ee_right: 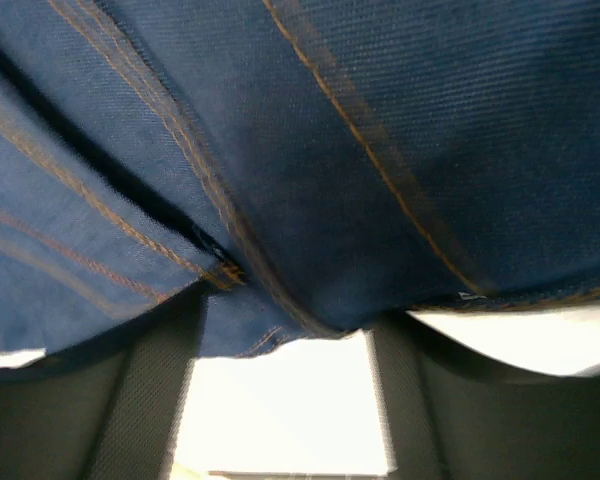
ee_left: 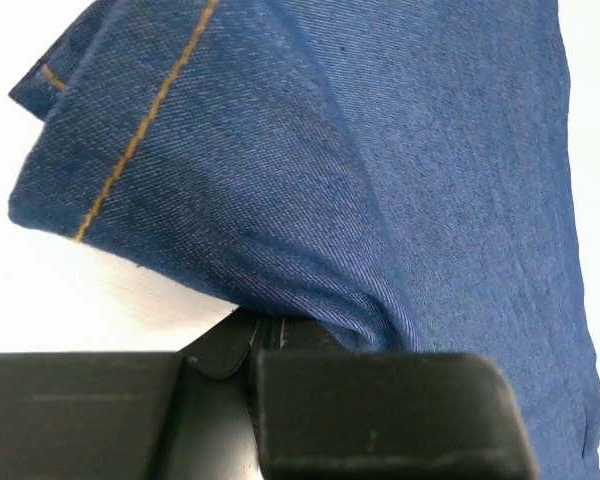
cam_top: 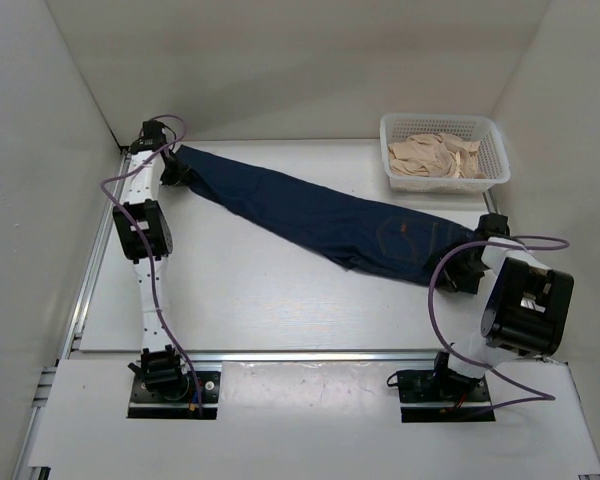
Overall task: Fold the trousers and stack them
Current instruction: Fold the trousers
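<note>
The dark navy trousers (cam_top: 310, 215) lie stretched in a diagonal band from the far left to the near right of the table. My left gripper (cam_top: 175, 165) is at the far-left end and is shut on a bunched fold of the leg hem (ee_left: 380, 150), pinched at its tips (ee_left: 255, 335). My right gripper (cam_top: 455, 268) is at the near-right waist end. In the right wrist view its fingers (ee_right: 140, 400) stand apart with white table between them, and the denim edge with tan stitching (ee_right: 330, 150) covers the tips (ee_right: 285, 325).
A white basket (cam_top: 500, 160) holding beige cloth (cam_top: 435, 155) stands at the far right, just beyond the waist end. White walls close in the table on the left, back and right. A metal rail runs along the near edge.
</note>
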You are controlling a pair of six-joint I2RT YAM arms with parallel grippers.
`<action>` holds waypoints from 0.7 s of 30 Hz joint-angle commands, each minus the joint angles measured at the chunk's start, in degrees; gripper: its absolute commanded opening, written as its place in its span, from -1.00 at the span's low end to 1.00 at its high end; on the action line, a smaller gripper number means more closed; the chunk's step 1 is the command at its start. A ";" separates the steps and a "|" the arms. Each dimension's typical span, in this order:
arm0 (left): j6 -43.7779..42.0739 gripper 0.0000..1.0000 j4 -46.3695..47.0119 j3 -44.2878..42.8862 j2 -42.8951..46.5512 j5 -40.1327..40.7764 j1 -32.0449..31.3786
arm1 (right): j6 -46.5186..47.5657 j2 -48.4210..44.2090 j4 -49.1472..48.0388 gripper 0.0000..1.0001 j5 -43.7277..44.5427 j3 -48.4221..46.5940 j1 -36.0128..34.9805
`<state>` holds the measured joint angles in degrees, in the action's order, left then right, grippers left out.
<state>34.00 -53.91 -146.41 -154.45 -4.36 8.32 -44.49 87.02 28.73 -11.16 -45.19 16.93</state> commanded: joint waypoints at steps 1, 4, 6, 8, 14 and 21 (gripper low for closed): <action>0.98 -0.79 -0.41 -0.46 -0.94 -0.30 -1.20 | 1.25 3.42 -5.97 0.29 3.42 -0.60 0.21; 0.98 -0.79 -0.41 1.46 1.60 1.10 -1.20 | 1.77 4.55 -6.67 -0.60 3.42 -2.26 0.21; 0.98 -0.79 0.12 2.00 4.76 1.98 -1.20 | 1.77 5.08 -6.15 -0.96 4.47 -3.41 0.21; 0.98 -0.79 0.12 4.02 7.13 2.94 -1.20 | 2.30 4.48 -5.53 -1.00 4.48 -5.42 0.21; 0.46 -0.79 0.12 5.70 17.51 4.27 0.82 | 4.40 -0.45 -0.97 -1.00 7.29 -15.07 0.21; -1.47 -0.79 0.12 15.67 28.58 4.88 1.88 | 4.32 -5.45 2.91 -1.00 10.27 -19.78 0.21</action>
<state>34.35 -54.83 -135.13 -135.04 -2.00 8.56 -41.17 85.34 29.76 -5.06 -64.07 16.64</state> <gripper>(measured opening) 0.120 0.146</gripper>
